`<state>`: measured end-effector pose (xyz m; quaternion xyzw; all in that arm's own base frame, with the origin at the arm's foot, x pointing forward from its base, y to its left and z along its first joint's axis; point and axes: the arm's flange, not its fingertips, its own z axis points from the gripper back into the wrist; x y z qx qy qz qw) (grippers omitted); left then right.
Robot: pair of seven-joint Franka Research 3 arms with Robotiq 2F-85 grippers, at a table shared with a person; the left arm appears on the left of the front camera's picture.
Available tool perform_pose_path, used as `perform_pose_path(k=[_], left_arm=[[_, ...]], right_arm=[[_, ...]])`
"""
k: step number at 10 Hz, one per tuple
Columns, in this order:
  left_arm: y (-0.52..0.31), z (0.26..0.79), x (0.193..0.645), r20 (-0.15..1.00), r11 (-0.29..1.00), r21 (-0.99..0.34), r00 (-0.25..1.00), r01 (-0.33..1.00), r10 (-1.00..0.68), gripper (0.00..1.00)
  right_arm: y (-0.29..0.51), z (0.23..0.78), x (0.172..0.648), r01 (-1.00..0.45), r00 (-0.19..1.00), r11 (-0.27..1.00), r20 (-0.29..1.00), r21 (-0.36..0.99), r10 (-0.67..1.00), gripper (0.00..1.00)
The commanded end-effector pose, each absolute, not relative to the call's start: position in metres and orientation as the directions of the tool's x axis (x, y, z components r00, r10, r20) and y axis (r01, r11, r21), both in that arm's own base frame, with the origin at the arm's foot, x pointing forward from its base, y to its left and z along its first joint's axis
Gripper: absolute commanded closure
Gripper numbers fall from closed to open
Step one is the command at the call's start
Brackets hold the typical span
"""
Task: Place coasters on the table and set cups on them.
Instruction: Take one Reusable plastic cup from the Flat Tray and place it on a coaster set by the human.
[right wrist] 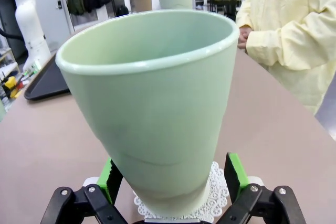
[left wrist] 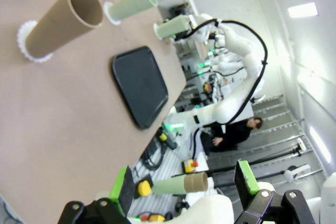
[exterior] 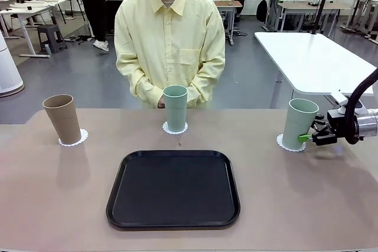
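Note:
Three cups stand upright on the tan table [exterior: 53,199], each on a white lacy coaster. The brown cup [exterior: 62,118] is on the left coaster [exterior: 74,140], one mint cup [exterior: 175,107] on the middle coaster [exterior: 175,128], and another mint cup [exterior: 300,123] on the right coaster [exterior: 284,144]. My right gripper [exterior: 306,137] is open, its green pads on either side of the right cup's [right wrist: 157,103] lower part, above its coaster [right wrist: 215,192]. My left gripper [left wrist: 185,183] is open with nothing between its fingers, off to the side of the table near the brown cup [left wrist: 63,22].
A black tray [exterior: 173,188] lies bare in the middle of the table, toward the near edge. A person in a pale yellow shirt [exterior: 170,33] stands at the far side behind the middle cup, hands held together. A white table [exterior: 313,57] stands at the back right.

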<state>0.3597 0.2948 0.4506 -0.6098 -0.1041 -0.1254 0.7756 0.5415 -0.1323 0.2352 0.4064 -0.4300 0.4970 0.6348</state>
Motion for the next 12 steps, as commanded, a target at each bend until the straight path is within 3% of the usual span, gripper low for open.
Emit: perform_pose_path(k=[1, 6, 9, 12], left_arm=[[0.296, 0.452, 0.359, 0.310, 0.231, -0.920, 0.949, 0.316, -0.064, 0.00], [0.296, 0.452, 0.359, 0.310, 0.231, -0.920, 0.949, 0.316, -0.064, 0.00], [0.296, 0.452, 0.359, 0.310, 0.231, -0.920, 0.949, 0.316, -0.064, 0.00], [0.296, 0.452, 0.359, 0.310, 0.231, -0.920, 0.949, 0.316, -0.064, 0.00]], right_arm=[[-0.131, 0.244, 0.537, -0.978, 0.161, 0.189, 0.909, 0.093, 0.385, 0.00], [-0.148, 0.262, 0.530, -0.968, 0.195, 0.236, 0.845, 0.084, 0.497, 0.00], [-0.169, 0.300, 0.514, -0.938, 0.280, 0.338, 0.735, 0.073, 0.618, 0.00], [-0.164, 0.358, 0.493, -0.798, 0.553, 0.584, 0.566, 0.149, 0.611, 0.00]])
